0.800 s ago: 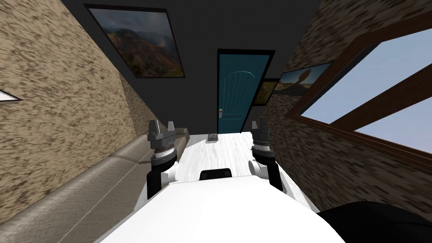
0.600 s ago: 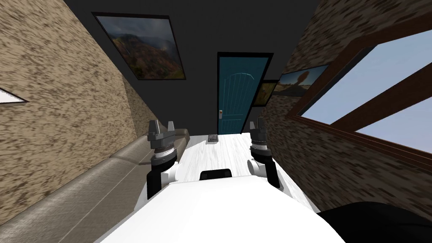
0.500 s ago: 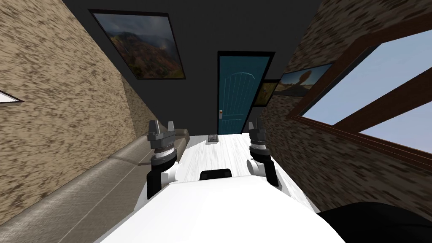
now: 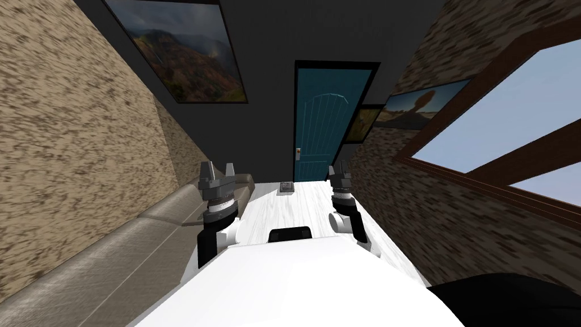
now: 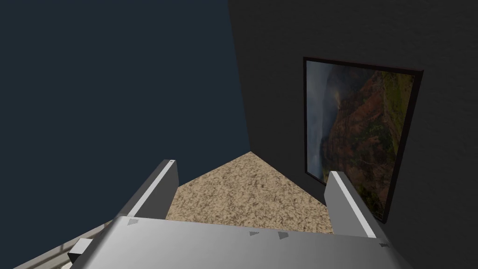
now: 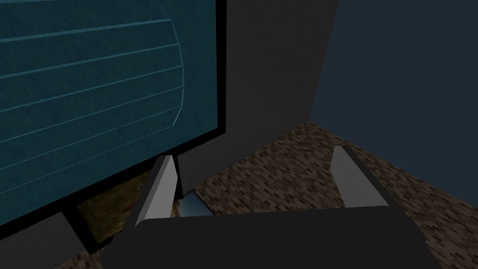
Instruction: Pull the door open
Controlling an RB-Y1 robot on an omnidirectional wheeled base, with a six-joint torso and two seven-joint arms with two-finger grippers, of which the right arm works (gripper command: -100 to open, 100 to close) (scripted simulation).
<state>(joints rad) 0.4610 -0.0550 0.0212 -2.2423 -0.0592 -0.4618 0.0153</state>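
Pretty sure I'm driving around somebody's home here, living room by the look of it. Long beige sofa [image 4: 113,250] runs along a rough tan wall [image 4: 68,142], with a white table [image 4: 295,210] right in front of me. Framed landscape pictures hang around the room, a big one [image 4: 181,51] and some smaller ones [image 4: 422,105]. There's also a wood-framed window [image 4: 499,113] showing blue sky, plus a teal panelled door [image 4: 320,119] at the far end.

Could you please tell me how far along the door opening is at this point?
Done: nothing; the door is shut in its frame. In hand: the right pincer, open, points toward the door, well short of it. Remaining: reach the handle, grip it, pull. The left pincer is open, raised.
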